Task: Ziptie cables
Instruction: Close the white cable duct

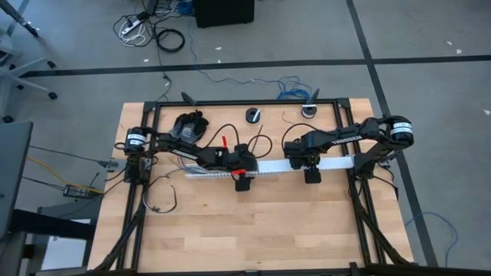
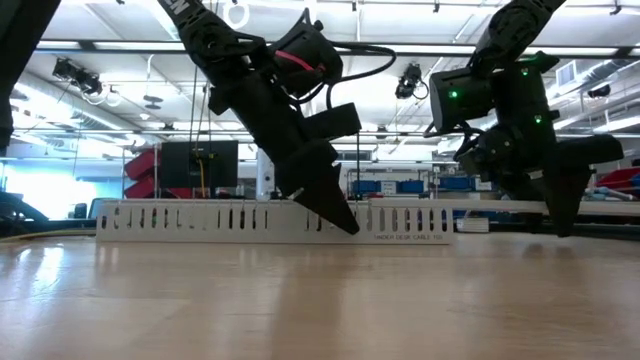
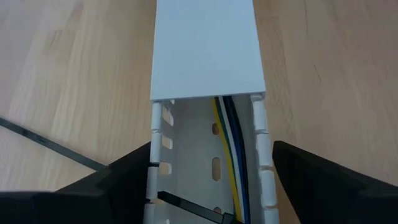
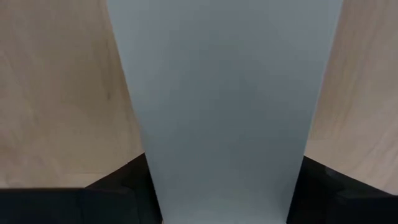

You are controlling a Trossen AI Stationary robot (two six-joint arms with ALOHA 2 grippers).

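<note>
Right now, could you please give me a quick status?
Left gripper open, astride white slotted duct. Right gripper straddling its cover. Thin multicoloured wires inside. Black ziptie crosses the duct.
</note>
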